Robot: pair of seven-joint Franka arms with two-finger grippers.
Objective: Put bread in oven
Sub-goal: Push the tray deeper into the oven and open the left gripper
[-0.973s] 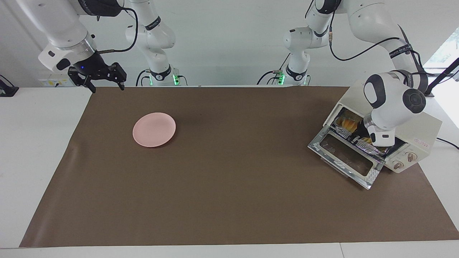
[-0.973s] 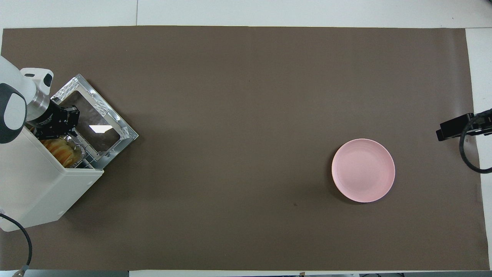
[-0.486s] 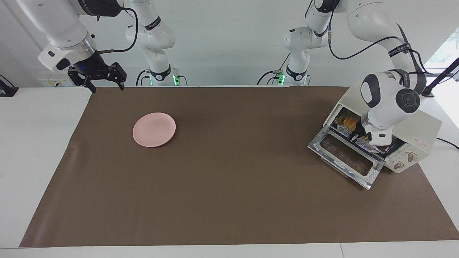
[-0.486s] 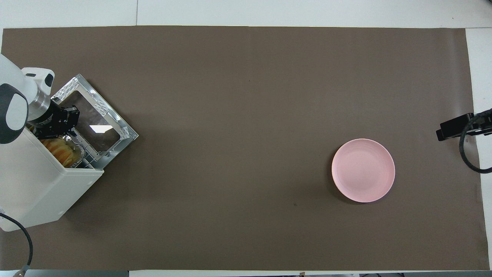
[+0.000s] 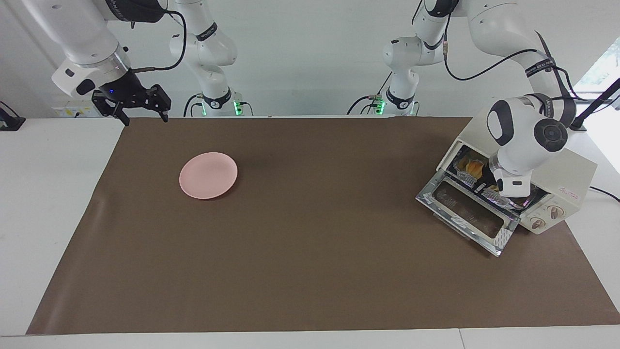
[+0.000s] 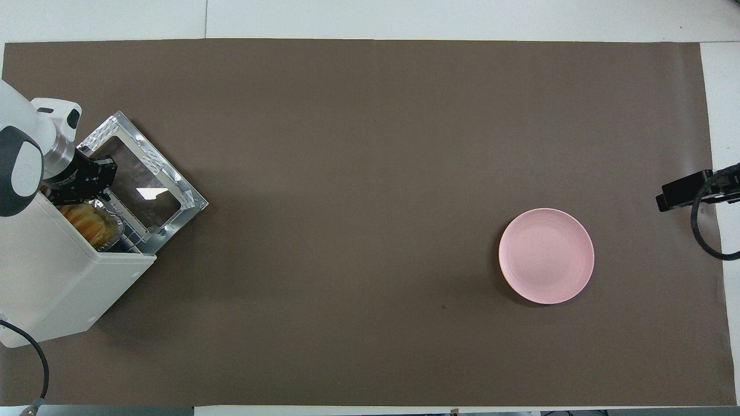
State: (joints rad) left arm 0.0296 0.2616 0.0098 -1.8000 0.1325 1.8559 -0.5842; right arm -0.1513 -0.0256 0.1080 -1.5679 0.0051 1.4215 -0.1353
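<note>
The cream-white oven (image 5: 566,169) stands at the left arm's end of the table with its glass door (image 5: 465,208) dropped open. The golden bread (image 5: 472,167) lies in a silver foil tray (image 5: 501,199) on the rack inside the oven mouth; it also shows in the overhead view (image 6: 87,222). My left gripper (image 5: 488,186) reaches into the oven mouth over the tray, right at the bread, and the wrist hides its tips. My right gripper (image 5: 140,114) is open and empty, waiting over the table's edge at the right arm's end.
A round pink plate (image 5: 208,175) lies empty on the brown mat toward the right arm's end. The open oven door (image 6: 144,185) juts out over the mat. A power cable (image 6: 34,358) runs from the oven.
My left gripper has barely moved in the oven mouth, and the tray with the bread is still inside. The right arm has not moved.
</note>
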